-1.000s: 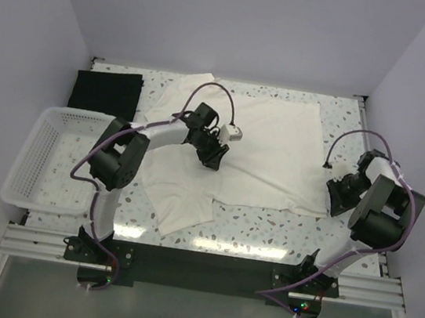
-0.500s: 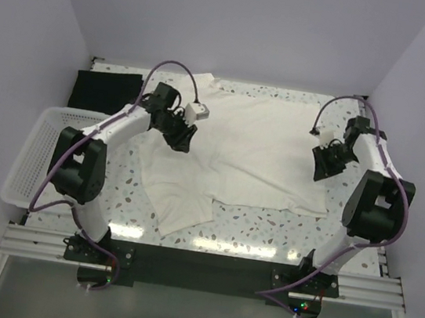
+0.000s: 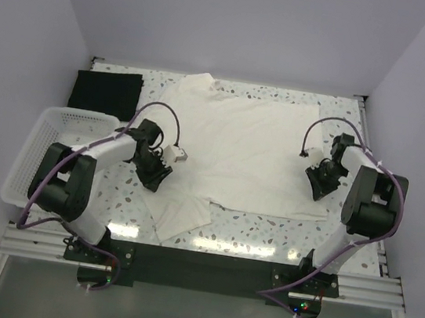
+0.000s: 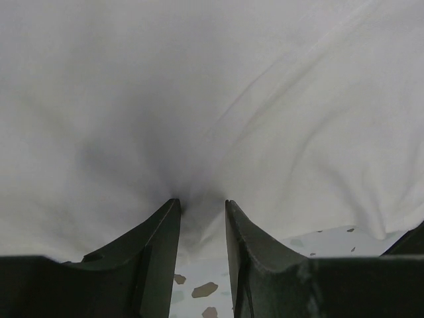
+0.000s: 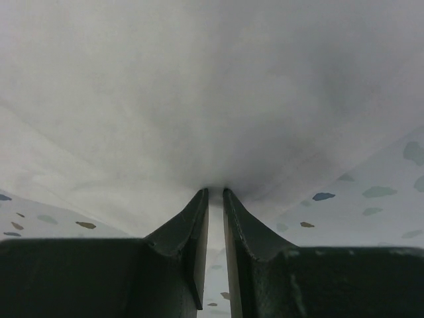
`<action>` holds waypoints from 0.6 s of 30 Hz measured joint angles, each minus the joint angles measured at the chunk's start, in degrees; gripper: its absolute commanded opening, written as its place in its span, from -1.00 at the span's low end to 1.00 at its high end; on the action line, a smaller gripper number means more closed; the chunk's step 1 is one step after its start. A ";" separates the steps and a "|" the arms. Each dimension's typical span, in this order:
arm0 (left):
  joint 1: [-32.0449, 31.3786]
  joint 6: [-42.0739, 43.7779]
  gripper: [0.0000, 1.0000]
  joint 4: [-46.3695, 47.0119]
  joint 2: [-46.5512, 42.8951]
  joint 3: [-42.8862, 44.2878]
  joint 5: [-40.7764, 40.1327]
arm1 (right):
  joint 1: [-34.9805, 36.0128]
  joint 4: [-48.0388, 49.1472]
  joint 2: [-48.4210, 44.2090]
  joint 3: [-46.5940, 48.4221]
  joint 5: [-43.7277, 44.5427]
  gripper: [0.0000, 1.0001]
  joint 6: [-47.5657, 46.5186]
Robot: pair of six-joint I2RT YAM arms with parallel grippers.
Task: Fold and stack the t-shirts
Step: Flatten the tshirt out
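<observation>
— What sits farthest left?
— A white lattice basket (image 3: 26,155) at the left edge of the counter (image 3: 266,228). Behind it lies the black t-shirt (image 3: 105,90), folded flat in the back left corner.
— And the left tool (image 3: 156,176)?
— Low over the left side of the cream t-shirt (image 3: 247,136), near the sleeve lying toward the front. Its fingers (image 4: 159,232) are partly open, with cloth under the tips (not clamped on it, by the wrist view).
— The cream shirt itself?
— Spread wide across the middle of the counter, apart from the black one.
— The right tool (image 3: 318,186)?
— At the shirt's right edge, fingers nearly together, pressing on the cloth near the hem.
</observation>
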 measured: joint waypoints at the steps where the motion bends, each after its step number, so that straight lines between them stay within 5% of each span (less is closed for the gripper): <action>1: -0.02 0.17 -0.23 0.28 -0.92 -1.01 -0.26 | 0.11 0.57 -0.79 -1.11 0.66 -0.63 -0.61; 8: -1.88 3.15 -0.24 1.64 -7.50 -7.37 -1.42 | 0.15 2.21 -8.02 -9.68 3.48 -0.63 -4.33; 18: -12.79 9.27 -0.28 -4.39 -10.78 -9.84 -2.97 | -0.39 -1.22 -14.40 -16.37 6.34 -0.63 -8.90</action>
